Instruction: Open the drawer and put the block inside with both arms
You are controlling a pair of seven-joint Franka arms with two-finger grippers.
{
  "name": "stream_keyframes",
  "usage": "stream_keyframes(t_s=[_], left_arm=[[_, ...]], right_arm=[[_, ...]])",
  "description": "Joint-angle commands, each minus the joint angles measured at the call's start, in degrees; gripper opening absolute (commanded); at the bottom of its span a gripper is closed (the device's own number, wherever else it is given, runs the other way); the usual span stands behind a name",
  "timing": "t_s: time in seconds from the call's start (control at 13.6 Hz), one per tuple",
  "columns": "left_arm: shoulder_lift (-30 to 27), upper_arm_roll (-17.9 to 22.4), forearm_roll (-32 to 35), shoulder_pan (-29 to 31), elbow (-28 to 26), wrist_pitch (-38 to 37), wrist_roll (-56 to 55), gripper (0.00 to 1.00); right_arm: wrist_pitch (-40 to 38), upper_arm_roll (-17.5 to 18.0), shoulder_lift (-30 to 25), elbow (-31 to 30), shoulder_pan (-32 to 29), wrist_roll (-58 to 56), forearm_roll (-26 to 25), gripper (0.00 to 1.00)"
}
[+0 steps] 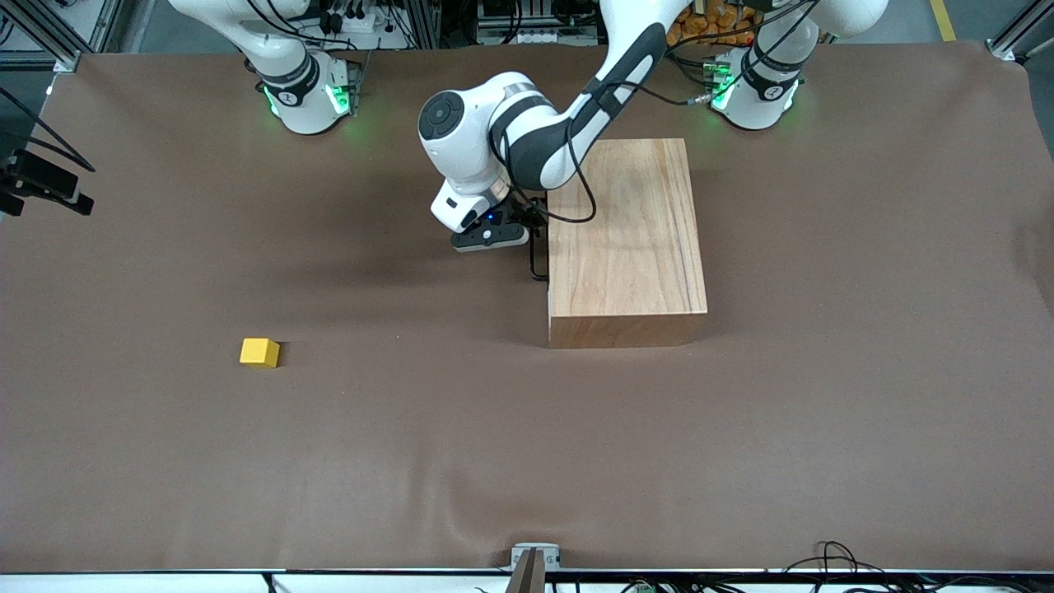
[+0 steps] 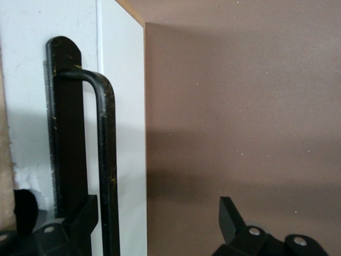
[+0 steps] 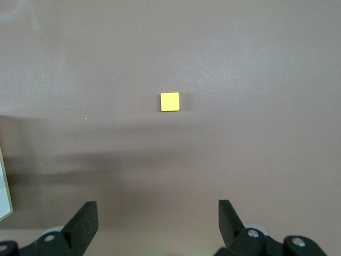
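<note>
Front view: left tool (image 1: 531,239) at drawer (image 2: 125,133) front of wooden cabinet (image 1: 626,239), fingers (image 2: 80,218) wide apart w/ black wire handle (image 2: 106,160) between them, not gripped. Handle's long axis runs along drawer front. Drawer faces right arm's end of surface (image 1: 527,453), shut. Right tool (image 3: 158,221) fully open, empty, high over block (image 1: 260,352). Block sits alone, well apart from cabinet, nearer camera.

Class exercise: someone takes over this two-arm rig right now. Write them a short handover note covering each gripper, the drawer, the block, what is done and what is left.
Left gripper: fingers open around the drawer's black handle, not yet closed.
Right gripper: open, high over the table, looking down on the block.
Drawer: shut in the wooden cabinet.
Block: on the table, toward the right arm's end, nearer the front camera than the cabinet.
Done: handle reached.
Left: grip, pull open, pick up block, place inside.
</note>
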Motion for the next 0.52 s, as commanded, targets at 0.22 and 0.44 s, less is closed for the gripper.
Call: stream_keyframes(t_s=[0.22, 0.44], left_arm=[[0.56, 0.33, 0.66, -0.14, 1.18, 2.30, 1.45, 1.00], [0.55, 0.16, 0.57, -0.31, 1.26, 4.41, 1.54, 1.00]], right_arm=[[-0.52, -0.16, -0.30, 0.39, 0.24, -0.30, 0.17, 1.00], [-0.52, -0.16, -0.30, 0.39, 0.33, -0.30, 0.26, 1.00]])
